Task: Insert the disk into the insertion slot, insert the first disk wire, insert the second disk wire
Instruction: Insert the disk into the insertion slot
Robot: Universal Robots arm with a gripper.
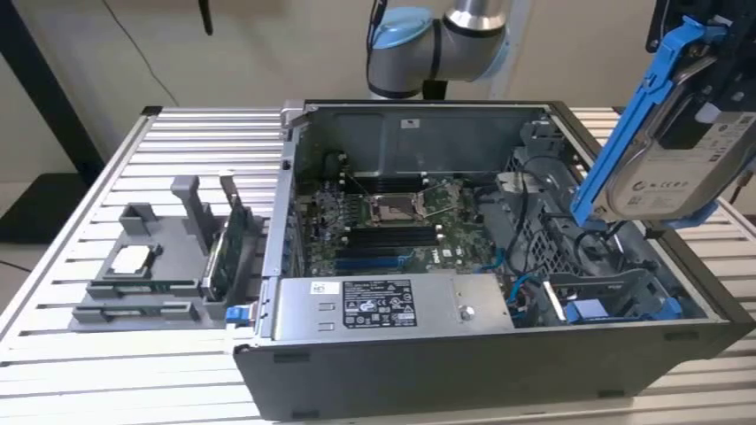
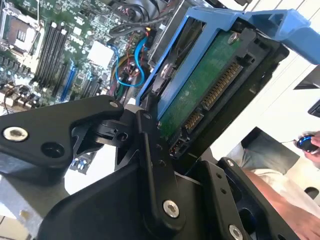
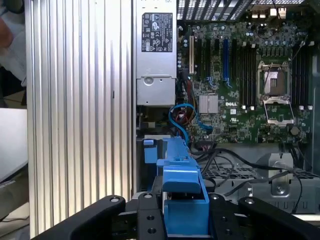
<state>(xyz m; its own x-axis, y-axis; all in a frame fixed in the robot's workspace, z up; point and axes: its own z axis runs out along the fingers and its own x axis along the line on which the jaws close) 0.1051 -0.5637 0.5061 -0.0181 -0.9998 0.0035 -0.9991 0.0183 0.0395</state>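
Observation:
My gripper [image 1: 705, 93] is shut on the disk [image 1: 667, 173], a silver drive with a white label in a bright blue carrier. It hangs tilted, nearly upright, above the open computer case's side at the exterior view's right. The second wrist view shows the disk's green circuit-board underside [image 2: 200, 95] clamped in the black fingers [image 2: 150, 150]. In the first wrist view the carrier's blue edge [image 3: 182, 200] sits between both fingers [image 3: 145, 217]. The insertion slot [image 1: 614, 285], in the dark grey drive cage at the case's near corner, lies below the disk. Blue disk wires [image 3: 182, 114] curl beside the cage.
A smaller blue-fronted carrier [image 1: 594, 310] sits in the cage. The power supply [image 1: 378, 305] and the motherboard [image 1: 390, 221] fill the case's middle. A grey fixture [image 1: 154, 266] with parts stands on the slatted table at the exterior view's left. A person's arm [image 2: 280, 195] is nearby.

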